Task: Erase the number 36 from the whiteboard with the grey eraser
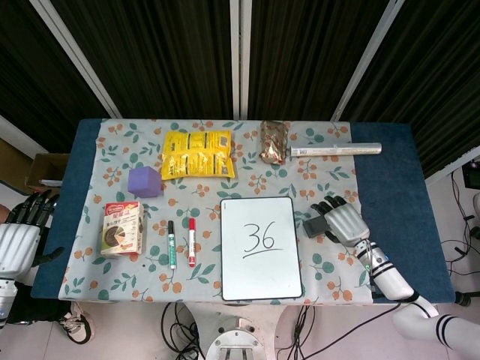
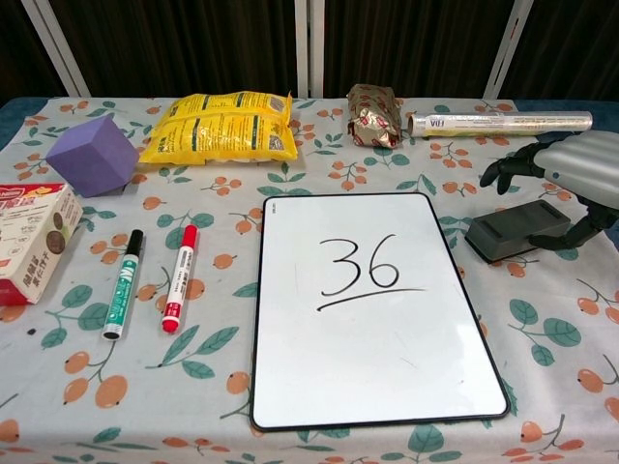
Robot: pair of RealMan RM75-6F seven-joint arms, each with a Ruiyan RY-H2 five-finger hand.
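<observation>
The whiteboard (image 1: 262, 274) (image 2: 377, 367) lies at the table's front middle with "36" (image 1: 259, 238) (image 2: 360, 266) written and underlined in black. Just to its right lies the grey eraser (image 1: 313, 226) (image 2: 505, 230), flat on the flowered cloth. My right hand (image 1: 343, 222) (image 2: 573, 166) hovers over the eraser's right end with fingers spread; the thumb hangs down by the eraser's near right corner. No grip on it shows. My left hand (image 1: 18, 238) is off the table's left edge, fingers apart and holding nothing.
Left of the board lie a red marker (image 1: 191, 241) (image 2: 179, 278) and a green marker (image 1: 171, 244) (image 2: 123, 283), a snack box (image 1: 122, 228) and a purple cube (image 1: 144, 181). At the back are yellow bags (image 1: 197, 154), a foil packet (image 1: 273, 141) and a foil roll (image 1: 336, 150).
</observation>
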